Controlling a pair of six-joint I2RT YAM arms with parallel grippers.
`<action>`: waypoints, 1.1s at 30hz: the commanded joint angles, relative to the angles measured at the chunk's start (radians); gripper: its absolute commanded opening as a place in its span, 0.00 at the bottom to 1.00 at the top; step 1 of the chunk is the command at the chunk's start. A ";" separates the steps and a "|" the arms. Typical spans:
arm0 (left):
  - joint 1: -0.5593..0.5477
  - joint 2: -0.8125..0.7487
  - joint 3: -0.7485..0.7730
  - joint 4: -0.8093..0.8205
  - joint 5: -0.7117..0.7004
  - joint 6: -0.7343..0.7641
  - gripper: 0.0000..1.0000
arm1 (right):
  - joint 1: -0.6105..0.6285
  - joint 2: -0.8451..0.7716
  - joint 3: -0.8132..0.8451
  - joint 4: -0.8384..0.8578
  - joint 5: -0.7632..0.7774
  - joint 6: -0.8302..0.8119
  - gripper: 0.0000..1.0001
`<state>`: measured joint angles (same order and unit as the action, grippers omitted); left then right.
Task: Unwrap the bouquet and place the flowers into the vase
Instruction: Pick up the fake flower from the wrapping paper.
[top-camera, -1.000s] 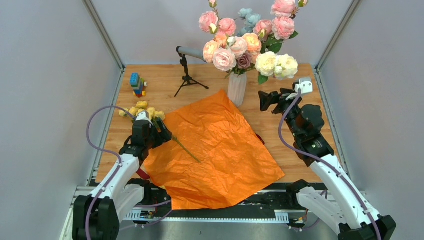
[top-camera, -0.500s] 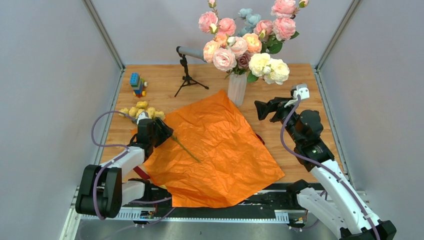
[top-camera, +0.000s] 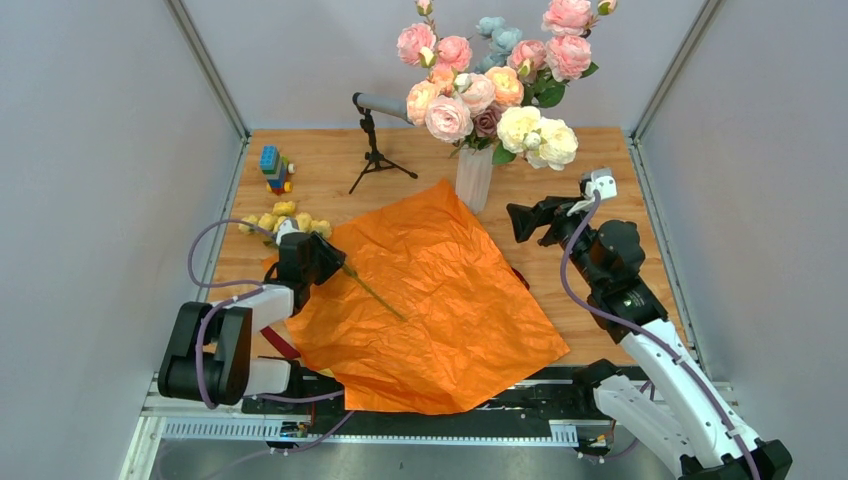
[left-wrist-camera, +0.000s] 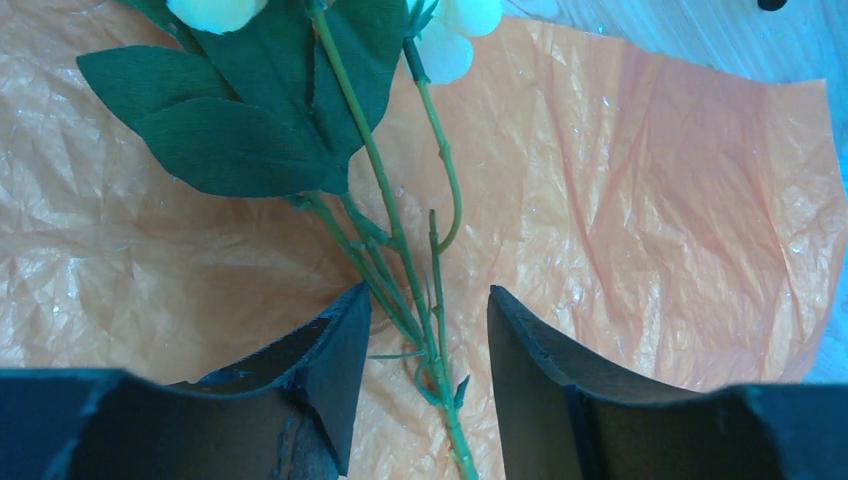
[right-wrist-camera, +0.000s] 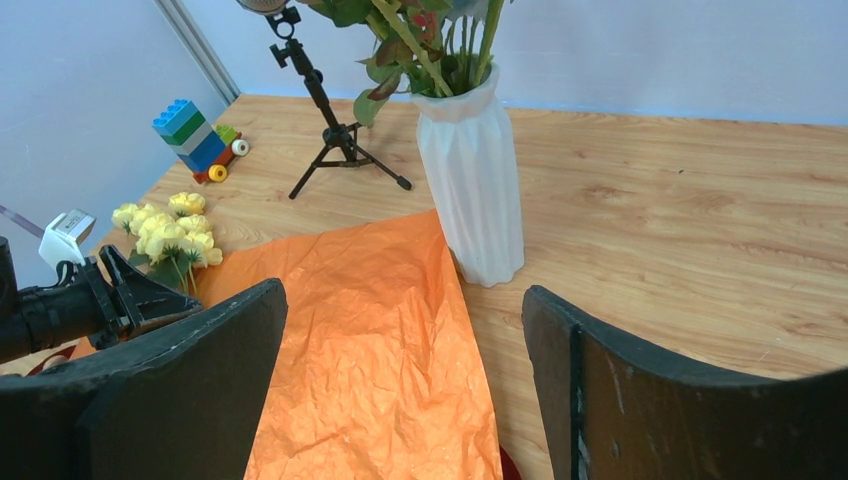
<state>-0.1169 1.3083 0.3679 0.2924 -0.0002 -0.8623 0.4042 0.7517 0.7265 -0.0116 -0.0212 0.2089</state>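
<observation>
The white ribbed vase (top-camera: 474, 178) (right-wrist-camera: 472, 190) stands at the back of the table and holds several of the flowers (top-camera: 490, 90). The orange paper (top-camera: 440, 290) (left-wrist-camera: 650, 200) lies spread flat in front of it. A yellow-flowered sprig (top-camera: 285, 222) (right-wrist-camera: 168, 230) lies over the paper's left corner, its green stem (top-camera: 375, 295) (left-wrist-camera: 400, 240) running onto the sheet. My left gripper (top-camera: 335, 265) (left-wrist-camera: 428, 310) straddles that stem, with a narrow gap on each side of it. My right gripper (top-camera: 522, 222) (right-wrist-camera: 402, 295) hovers wide open to the right of the vase, holding nothing.
A black microphone stand (top-camera: 372, 150) (right-wrist-camera: 320, 100) stands left of the vase. A toy brick figure (top-camera: 275, 168) (right-wrist-camera: 195, 135) sits at the back left. Dark red ribbon (top-camera: 281, 345) pokes out beside the paper's left edge. Grey walls close in both sides.
The left jaws have narrowed around the stem and the left arm has folded lower. The right gripper drew back left and down from the cream blossoms, which settled.
</observation>
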 joint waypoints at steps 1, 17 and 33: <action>0.003 0.031 0.012 0.043 -0.007 -0.018 0.50 | 0.002 -0.010 -0.011 -0.006 -0.014 0.018 0.88; 0.004 -0.390 -0.084 -0.056 -0.107 0.091 0.00 | 0.001 -0.050 0.003 -0.072 -0.015 0.028 0.87; 0.005 -0.587 -0.153 -0.130 0.081 0.088 0.00 | 0.006 0.037 -0.036 -0.041 -0.315 0.078 0.84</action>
<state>-0.1169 0.7166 0.2371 0.1055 -0.0399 -0.7727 0.4042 0.7368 0.7113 -0.0898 -0.1761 0.2508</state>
